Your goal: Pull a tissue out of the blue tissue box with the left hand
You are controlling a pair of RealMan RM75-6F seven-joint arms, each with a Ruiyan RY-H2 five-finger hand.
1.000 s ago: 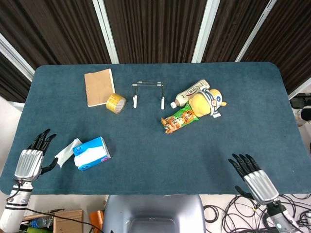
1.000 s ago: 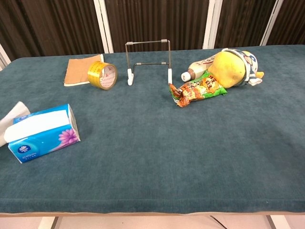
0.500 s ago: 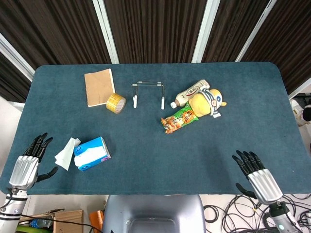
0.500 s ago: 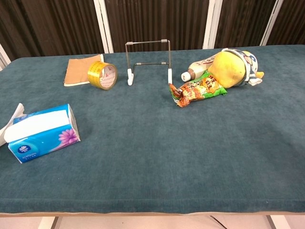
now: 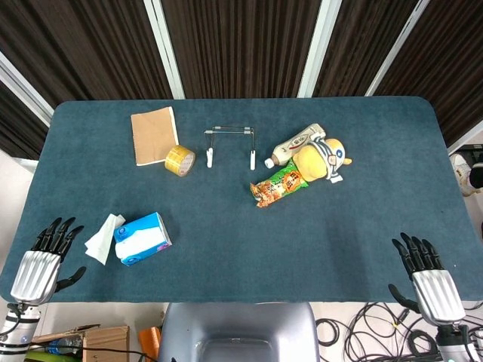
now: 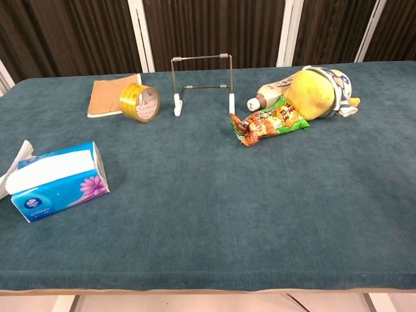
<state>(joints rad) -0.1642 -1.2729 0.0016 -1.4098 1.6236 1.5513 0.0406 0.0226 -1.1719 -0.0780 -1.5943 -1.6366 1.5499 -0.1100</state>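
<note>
The blue tissue box (image 5: 143, 238) lies on its side near the table's front left; the chest view shows the blue tissue box (image 6: 57, 180) at the left edge. A white tissue (image 5: 103, 239) lies loose on the cloth beside its left end, and only a corner of that tissue (image 6: 16, 162) shows in the chest view. My left hand (image 5: 44, 260) hovers at the table's front left corner, fingers spread, empty, a short way left of the tissue. My right hand (image 5: 429, 278) is at the front right edge, fingers spread, holding nothing. Neither hand shows in the chest view.
At the back left lie a brown notebook (image 5: 155, 135) and a roll of yellow tape (image 5: 179, 160). A wire stand (image 5: 231, 146) is in the middle. A bottle (image 5: 295, 145), a yellow plush toy (image 5: 320, 159) and a snack packet (image 5: 277, 184) sit right of centre.
My left hand let go of the tissue and drew back toward the front left corner. The tissue dropped flat beside the box. My right hand also pulled back to the right front edge.
</note>
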